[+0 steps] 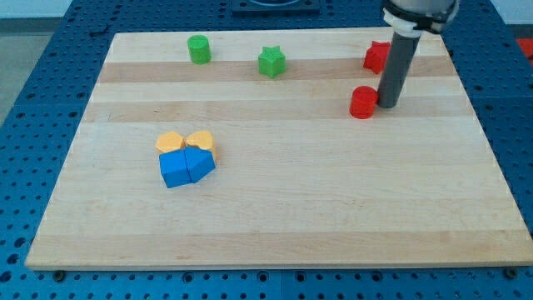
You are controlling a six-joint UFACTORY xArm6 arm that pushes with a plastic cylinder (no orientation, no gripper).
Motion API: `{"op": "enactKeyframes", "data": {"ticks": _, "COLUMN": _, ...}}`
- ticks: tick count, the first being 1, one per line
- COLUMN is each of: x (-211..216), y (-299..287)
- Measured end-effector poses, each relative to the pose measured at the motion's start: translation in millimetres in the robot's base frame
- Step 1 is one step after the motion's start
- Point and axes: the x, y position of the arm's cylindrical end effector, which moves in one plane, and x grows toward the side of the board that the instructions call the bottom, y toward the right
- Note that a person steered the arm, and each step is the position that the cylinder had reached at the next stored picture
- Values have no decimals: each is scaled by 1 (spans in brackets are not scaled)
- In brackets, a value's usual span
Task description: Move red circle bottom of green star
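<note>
The red circle (362,102) lies on the wooden board at the view's upper right. The green star (271,62) sits near the view's top, left of and above the red circle. My tip (388,104) stands right against the red circle's right side, touching or nearly touching it. The dark rod rises from there to the view's top edge.
Another red block (376,56) lies above the red circle, partly behind the rod. A green cylinder (198,49) is at the top left. Two orange blocks (184,141) and two blue blocks (186,166) cluster at the left middle. The board's right edge (491,142) is near.
</note>
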Motion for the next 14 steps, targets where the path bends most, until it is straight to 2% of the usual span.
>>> {"op": "enactKeyframes", "data": {"ticks": 2, "x": -17, "y": -42}}
{"op": "enactKeyframes", "data": {"ticks": 3, "x": -34, "y": 12}}
{"op": "enactKeyframes", "data": {"ticks": 4, "x": -32, "y": 52}}
{"op": "enactKeyframes", "data": {"ticks": 5, "x": -2, "y": 47}}
{"op": "enactKeyframes", "data": {"ticks": 8, "x": 10, "y": -94}}
{"op": "enactKeyframes", "data": {"ticks": 10, "x": 53, "y": -81}}
{"op": "enactKeyframes", "data": {"ticks": 11, "x": 62, "y": -117}}
{"op": "enactKeyframes", "data": {"ticks": 12, "x": 41, "y": -166}}
{"op": "enactKeyframes", "data": {"ticks": 13, "x": 13, "y": -182}}
{"op": "enactKeyframes", "data": {"ticks": 14, "x": 23, "y": -162}}
